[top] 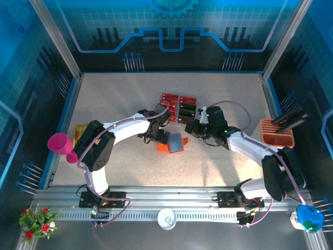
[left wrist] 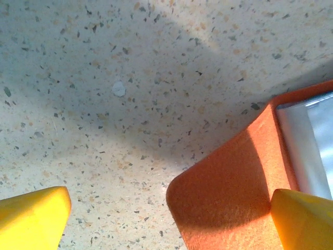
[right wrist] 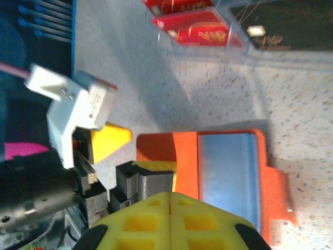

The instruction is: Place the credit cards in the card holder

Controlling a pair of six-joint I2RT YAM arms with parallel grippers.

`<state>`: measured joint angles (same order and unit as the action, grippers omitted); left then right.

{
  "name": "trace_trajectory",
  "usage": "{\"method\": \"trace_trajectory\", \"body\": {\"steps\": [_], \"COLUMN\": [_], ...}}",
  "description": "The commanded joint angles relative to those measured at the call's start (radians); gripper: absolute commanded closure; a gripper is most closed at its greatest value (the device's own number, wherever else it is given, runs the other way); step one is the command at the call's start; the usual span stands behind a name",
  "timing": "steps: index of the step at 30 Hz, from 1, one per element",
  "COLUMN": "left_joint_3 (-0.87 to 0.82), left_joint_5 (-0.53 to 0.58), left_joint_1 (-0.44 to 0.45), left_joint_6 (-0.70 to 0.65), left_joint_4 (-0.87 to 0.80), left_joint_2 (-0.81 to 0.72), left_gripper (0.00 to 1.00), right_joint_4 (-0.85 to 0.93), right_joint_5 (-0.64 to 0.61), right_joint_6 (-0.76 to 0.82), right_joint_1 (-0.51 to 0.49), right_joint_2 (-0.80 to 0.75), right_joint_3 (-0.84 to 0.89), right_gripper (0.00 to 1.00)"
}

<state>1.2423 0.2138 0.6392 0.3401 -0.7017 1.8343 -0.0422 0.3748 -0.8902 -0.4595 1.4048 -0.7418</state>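
The left arm [top: 122,130] stretches toward the centre, and the left gripper [left wrist: 169,211] points down with its jaws spread wide. The right arm [top: 250,147] bends inward, the right gripper [right wrist: 171,203] with its jaws pressed together.

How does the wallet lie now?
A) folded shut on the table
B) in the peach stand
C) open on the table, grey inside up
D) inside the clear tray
C: the wallet lies unfolded on the table, and its grey inner side faces up.
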Motion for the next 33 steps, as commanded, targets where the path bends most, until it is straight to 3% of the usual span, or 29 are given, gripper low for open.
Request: {"method": "trace_trajectory", "body": {"steps": [1,10,20,33], "left_joint_3": [0.026,0.007,-0.007,0.0], "left_joint_5": [0.01,-0.026,-0.091,0.009], "left_joint_1": [0.007,0.004,-0.006,-0.019], "left_joint_6": [-0.018,-0.027,-0.05,-0.072], "left_joint_4": [-0.032,-0.004,0.046,-0.015], "left_joint_2": [0.008,0.001,-0.035,-0.01], "left_gripper": [0.01,0.01,0.01,0.01], "right_joint_4": [0.106,0.036,0.081,0.211], "right_joint_5": [0.016,-0.019,-0.072,-0.051], "right_joint_6": [0.067,0.019,0.045,0.087], "right_joint_1": [-0.057,-0.113,-0.109,-0.086], "right_joint_2": [0.069,0.217,0.283,0.258], "right_joint_3": [-0.069,-0.057,-0.051,-0.078], "right_gripper": [0.96,1.0,1.0,1.0]}}
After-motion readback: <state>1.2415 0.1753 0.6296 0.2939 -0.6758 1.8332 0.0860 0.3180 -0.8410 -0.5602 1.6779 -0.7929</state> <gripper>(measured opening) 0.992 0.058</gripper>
